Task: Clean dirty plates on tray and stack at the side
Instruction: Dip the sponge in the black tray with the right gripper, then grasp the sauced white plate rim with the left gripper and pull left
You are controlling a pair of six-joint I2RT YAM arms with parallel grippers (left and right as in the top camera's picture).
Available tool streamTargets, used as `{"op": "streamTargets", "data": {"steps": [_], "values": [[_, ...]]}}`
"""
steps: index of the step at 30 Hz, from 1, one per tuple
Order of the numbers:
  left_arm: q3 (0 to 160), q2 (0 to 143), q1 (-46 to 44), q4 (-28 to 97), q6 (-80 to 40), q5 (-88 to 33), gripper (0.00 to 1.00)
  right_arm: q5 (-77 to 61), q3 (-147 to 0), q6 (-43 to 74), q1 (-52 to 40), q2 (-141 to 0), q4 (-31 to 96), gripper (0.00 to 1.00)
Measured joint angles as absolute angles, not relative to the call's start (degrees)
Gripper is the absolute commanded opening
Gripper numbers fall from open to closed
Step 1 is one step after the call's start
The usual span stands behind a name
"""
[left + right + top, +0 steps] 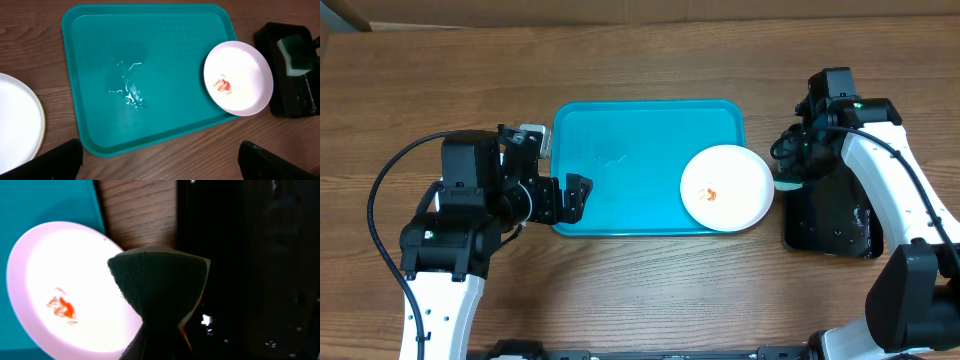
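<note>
The tray lies in the middle of the bench. One plate sits in its near right corner, overhanging the tray's right rim. Just right of the tray lies a smaller tray, with a sponge above its far left part. Left of the tray, a stack of plates rests on the bench.

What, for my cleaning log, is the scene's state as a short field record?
tray: turquoise, wet streaks mid-surface
dirty plate: white, orange-red smear in centre, lying over the tray's right rim
side plate: white, on the table left of the tray, yellowish rim beneath it
left gripper: open, empty, at the tray's left edge
right gripper: shut on sponge, between the dirty plate and the black tray
</note>
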State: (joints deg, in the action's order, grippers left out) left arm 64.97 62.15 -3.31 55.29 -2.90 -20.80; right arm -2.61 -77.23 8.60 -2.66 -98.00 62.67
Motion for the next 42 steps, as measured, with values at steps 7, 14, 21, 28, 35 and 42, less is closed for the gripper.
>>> {"op": "streamTargets", "data": {"steps": [7,14,21,28,35,42], "values": [[64.95,62.17,-3.31,53.91,-4.56,-20.8,1.0,3.33,-77.23,11.46,-2.63,-98.0,63.99,0.04],[64.97,65.32,-7.86,48.36,-11.22,-18.15,1.0,6.28,-77.23,17.78,0.36,-97.78,64.73,0.04],[69.49,76.51,-19.62,44.88,-15.0,-12.01,1.0,1.15,-77.93,14.85,7.46,-93.27,65.58,0.04],[71.96,86.26,-25.17,35.03,-17.17,-11.0,0.99,-1.1,-78.11,13.06,7.81,-91.88,67.0,0.04],[72.05,96.75,-25.63,24.56,-20.78,-14.33,0.85,-1.32,-78.13,12.6,7.84,-91.88,67.61,0.04],[72.05,106.08,-27.97,17.17,-21.1,-15.44,0.78,-1.32,-78.13,12.34,7.84,-91.88,67.96,0.04]]}}
